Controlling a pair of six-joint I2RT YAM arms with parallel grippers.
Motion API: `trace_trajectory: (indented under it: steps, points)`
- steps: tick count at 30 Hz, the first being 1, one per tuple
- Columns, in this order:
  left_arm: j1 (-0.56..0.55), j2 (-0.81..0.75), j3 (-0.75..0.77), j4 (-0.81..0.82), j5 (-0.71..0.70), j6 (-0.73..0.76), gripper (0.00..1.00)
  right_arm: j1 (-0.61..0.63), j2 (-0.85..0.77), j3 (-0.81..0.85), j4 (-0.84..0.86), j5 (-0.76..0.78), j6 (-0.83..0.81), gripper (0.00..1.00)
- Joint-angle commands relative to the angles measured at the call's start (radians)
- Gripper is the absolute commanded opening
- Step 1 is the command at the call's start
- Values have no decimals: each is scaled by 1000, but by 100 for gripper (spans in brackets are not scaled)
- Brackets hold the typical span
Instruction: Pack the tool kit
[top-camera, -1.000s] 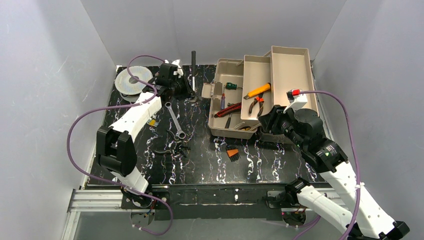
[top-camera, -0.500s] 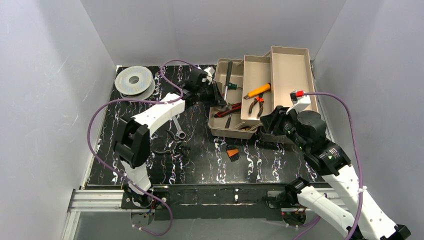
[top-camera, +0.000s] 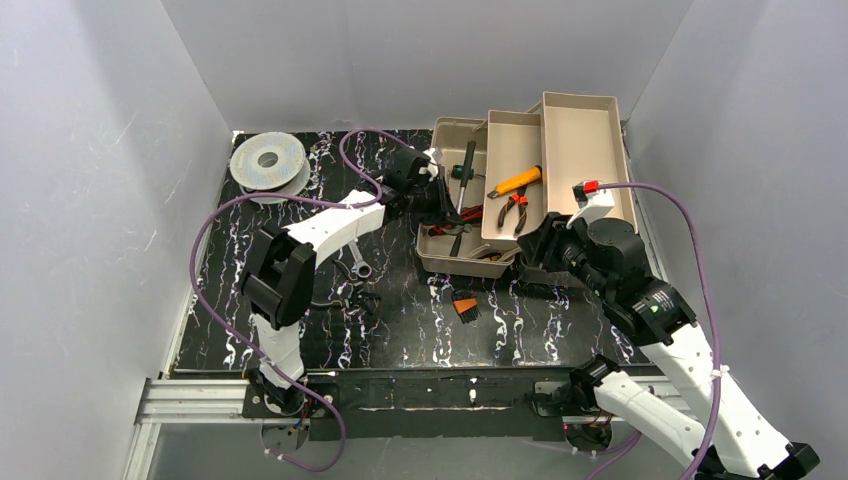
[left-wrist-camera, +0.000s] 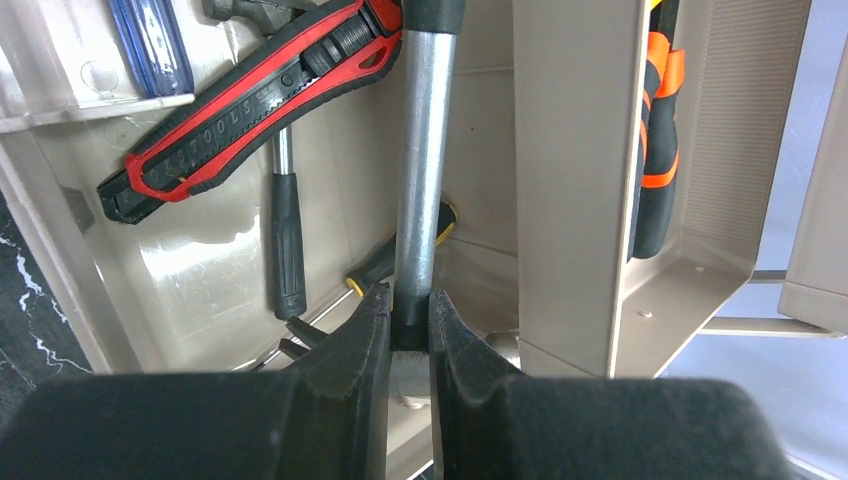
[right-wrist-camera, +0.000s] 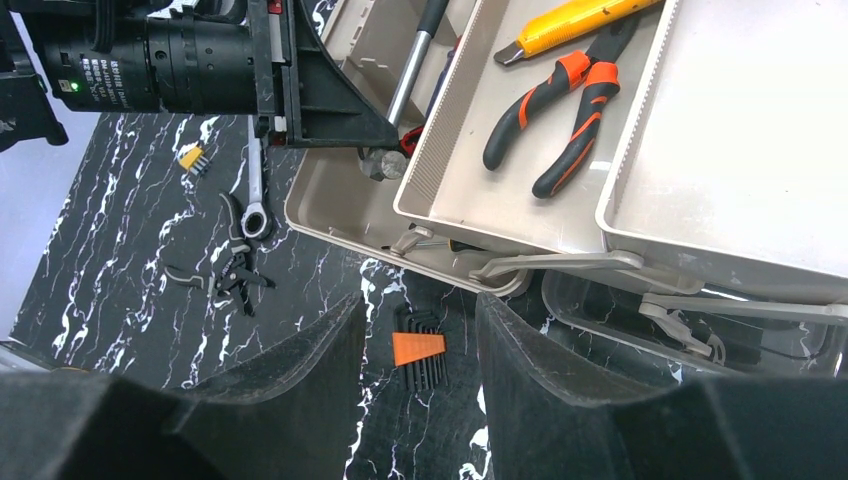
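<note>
Now, nearest the bases, an orange hex-key set (top-camera: 465, 308) is seen lying loose on the black table (top-camera: 400, 330). Just beyond it, the right gripper (right-wrist-camera: 418, 305) is held half-spread and empty at the near edge of the tool kit (top-camera: 580, 140), which is set toward 1 o'clock with its trays fanned out. Farther in, the left gripper (left-wrist-camera: 408, 310) is pinched narrow on a steel-shafted tool (left-wrist-camera: 425, 150), whose long axis is pointed to 12 o'clock along the bottom compartment. A straight lowering is judged to be called for, and of the 2 arms the left is better placed.
</note>
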Motion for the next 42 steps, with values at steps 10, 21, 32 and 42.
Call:
trace_trajectory:
  steps: [10, 21, 32, 42]
  points:
    - [-8, 14, 57, 0, 18, -1, 6, -2, -8, 27, 25, 6, 1, 53]
    - [-20, -123, 60, -100, -77, 93, 71, 14, 109, 113, -95, -77, -22, 53]
    - [-20, -517, -137, -214, -426, 176, 98, 336, 353, 182, -214, 111, 39, 64]
    - [-20, -882, -517, -168, -529, 126, 98, 431, 495, 103, -184, 194, 166, 82]
